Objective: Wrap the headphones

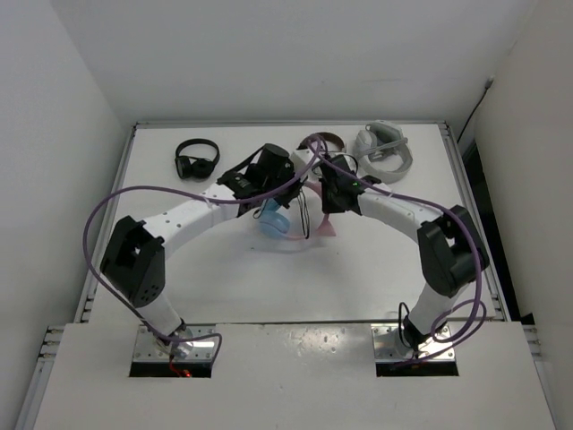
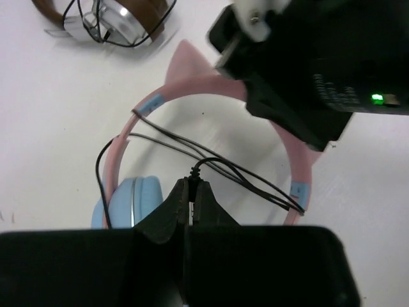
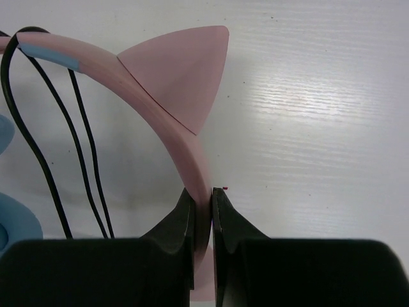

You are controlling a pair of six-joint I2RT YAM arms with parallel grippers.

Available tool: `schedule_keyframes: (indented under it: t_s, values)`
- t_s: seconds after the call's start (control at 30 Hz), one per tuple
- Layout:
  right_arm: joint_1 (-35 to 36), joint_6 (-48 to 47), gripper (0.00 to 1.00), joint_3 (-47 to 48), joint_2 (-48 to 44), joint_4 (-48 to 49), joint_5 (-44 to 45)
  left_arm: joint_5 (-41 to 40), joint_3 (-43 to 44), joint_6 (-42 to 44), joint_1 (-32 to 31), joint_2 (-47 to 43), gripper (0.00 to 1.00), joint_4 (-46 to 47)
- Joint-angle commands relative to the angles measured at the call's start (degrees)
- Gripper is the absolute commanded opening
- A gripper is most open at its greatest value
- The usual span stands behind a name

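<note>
1. The headphones (image 1: 277, 222) are held above the table (image 1: 376, 269), at its middle, between the two arm tips. The pink headband (image 2: 192, 89) arches toward the right, and one light blue ear cup (image 2: 131, 201) shows at the near left.
2. The dark cable (image 2: 217, 163) crosses the opening of the headband in at least two strands, from the near limb of the band to the far limb. A slack loop hangs outside the far limb. Judgement: wrapping is begun but not finished. The plug end is not visible, so the length left to wind cannot be told.
3. The left gripper (image 2: 192, 195) has its jaws closed together on the cable where it kinks, just above the ear cup.
4. The right gripper (image 3: 203, 204) pinches the headband edge-on, below a cat ear (image 3: 179, 70), jaws pressed to both faces of the band. Judgement: it acts as the anchor while the other arm feeds cable.
5. Remaining, as judged: further turns, then securing the loose end.
6. Containers: none is visible in any view, and nothing lies inside anything.
7. Surroundings, along the far edge of the table and well apart from the work: an all-black pair (image 1: 197, 159) at the left, a brown-and-silver pair (image 2: 108, 16) nearest the headband, and a white-and-grey headset (image 1: 387, 148) at the right.
</note>
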Motion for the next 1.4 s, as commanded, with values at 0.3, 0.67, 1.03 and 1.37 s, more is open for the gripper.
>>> schedule_keyframes:
  t_s: [0.3, 0.67, 1.03, 1.37]
  values:
    - [1.1, 0.9, 0.0, 3.8, 3.3, 5.3, -1.8, -4.0, 1.5, -5.9, 6.1, 9.9, 0.0, 3.1]
    - [0.5, 3.2, 0.0, 10.7, 12.0, 4.2, -5.8, -6.1, 2.6, -5.9, 7.2, 17.2, 0.0, 5.0]
    - [-0.5, 3.2, 0.2, 12.5, 13.7, 5.3, -8.0, -9.2, 3.1, -5.9, 7.7, 21.3, 0.0, 5.5]
    - [-5.3, 5.0, 0.76, 9.5, 3.6, 3.1, -9.3, -9.1, 3.6, -5.9, 7.7, 23.1, 0.0, 5.5]
